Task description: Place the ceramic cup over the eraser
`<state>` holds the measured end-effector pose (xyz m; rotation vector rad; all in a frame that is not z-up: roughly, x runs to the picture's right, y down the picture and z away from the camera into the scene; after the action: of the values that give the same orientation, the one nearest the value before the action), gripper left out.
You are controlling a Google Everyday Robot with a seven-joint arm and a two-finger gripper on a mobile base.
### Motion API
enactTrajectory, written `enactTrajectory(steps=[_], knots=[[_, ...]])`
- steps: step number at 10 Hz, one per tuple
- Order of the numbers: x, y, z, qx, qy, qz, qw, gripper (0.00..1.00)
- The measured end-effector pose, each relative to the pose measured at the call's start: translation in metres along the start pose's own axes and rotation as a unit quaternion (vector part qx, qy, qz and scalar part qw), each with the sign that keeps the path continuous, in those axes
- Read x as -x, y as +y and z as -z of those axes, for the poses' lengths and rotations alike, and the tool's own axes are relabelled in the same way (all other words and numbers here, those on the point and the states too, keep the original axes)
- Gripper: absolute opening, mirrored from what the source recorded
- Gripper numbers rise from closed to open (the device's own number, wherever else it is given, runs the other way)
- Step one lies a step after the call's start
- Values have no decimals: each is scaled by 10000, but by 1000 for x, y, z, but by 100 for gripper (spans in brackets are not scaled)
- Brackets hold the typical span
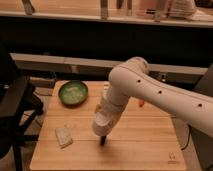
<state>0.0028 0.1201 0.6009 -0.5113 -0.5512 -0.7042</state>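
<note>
The white ceramic cup [101, 126] hangs at the end of my white arm, over the front middle of the wooden table [145, 150]. My gripper [106, 116] is shut on it and blends with the cup. The black eraser [102, 140] lies right under the cup. Only its near end shows below the cup's rim. I cannot tell whether the cup touches the table.
A green bowl [73, 92] sits at the back left. A pale speckled block [63, 136] lies at the front left. A small orange thing [141, 103] shows behind my arm. A black chair [15, 107] stands left of the table.
</note>
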Motion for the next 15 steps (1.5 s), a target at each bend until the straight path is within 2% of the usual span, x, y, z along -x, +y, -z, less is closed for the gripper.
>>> enactTrajectory(steps=[1,3,4,6,8,10,13,15], knots=[[0,5,-4,99,-37,-8,9999,1],[0,8,-13,167,-52,-78,9998,9],[-2,9,-19,120,79,-130,9998,4],[-1,9,-32,145,-3,-123,9998,0],[-3,13,-44,197,-93,-154,9996,0],[-6,11,-50,214,-28,-181,9996,0],[-10,14,-68,257,-56,-219,9994,0],[-12,15,-71,269,-54,-240,9993,5]])
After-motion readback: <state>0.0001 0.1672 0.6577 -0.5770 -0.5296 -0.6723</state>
